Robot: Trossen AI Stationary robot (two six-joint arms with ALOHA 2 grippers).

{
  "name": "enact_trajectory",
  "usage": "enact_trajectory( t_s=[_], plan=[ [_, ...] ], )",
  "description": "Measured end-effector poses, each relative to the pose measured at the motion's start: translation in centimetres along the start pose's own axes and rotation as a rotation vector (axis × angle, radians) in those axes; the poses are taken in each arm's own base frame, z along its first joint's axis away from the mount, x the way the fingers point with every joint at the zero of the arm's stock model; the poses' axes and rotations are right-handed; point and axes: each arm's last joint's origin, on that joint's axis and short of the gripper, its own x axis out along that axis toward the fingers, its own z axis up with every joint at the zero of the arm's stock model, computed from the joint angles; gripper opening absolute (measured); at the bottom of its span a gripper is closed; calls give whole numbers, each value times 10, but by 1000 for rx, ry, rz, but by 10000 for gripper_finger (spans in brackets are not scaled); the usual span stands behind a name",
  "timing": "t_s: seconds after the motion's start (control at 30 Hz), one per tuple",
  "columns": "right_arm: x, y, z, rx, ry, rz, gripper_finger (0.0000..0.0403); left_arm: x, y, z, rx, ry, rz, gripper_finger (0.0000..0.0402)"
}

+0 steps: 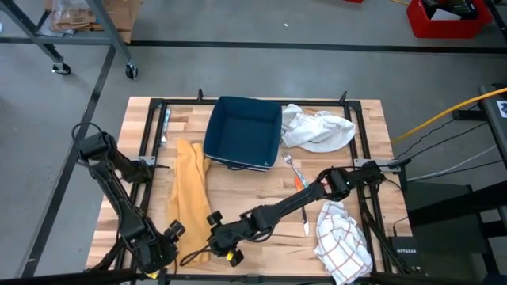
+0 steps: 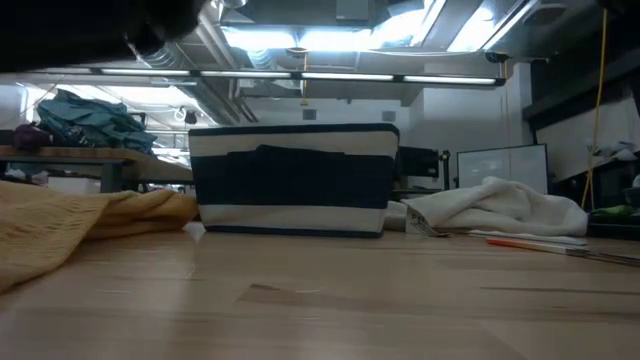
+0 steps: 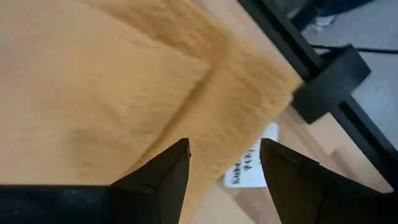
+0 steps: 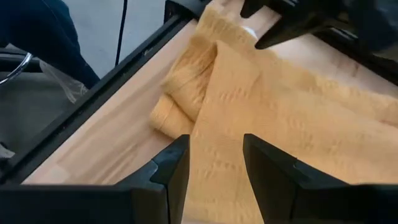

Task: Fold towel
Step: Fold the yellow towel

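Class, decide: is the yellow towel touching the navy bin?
Touching. The high view shows the yellow towel with its upper edge against the navy bin's lower left corner; the low view shows the towel running up to the bin's side.

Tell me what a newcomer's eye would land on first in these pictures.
The mustard-yellow towel lies in a long strip on the table's left side, with both arms bent over its near end. The left tool stands open just above the cloth, and the right tool hovers over it too. Behind sits a dark blue bin, a white cloth beside it.
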Motion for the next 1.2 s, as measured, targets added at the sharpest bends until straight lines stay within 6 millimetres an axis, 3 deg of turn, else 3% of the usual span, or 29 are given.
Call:
enact_trajectory(
  t_s=[0.57, 1.2],
  plan=[
    [27, 16, -18, -31, -9, 22, 154, 28, -3, 3, 1, 11, 55, 189],
    [34, 17, -28, -28, 46, 1, 154, 28, 1, 4, -15, -24, 168, 189]
  ],
)
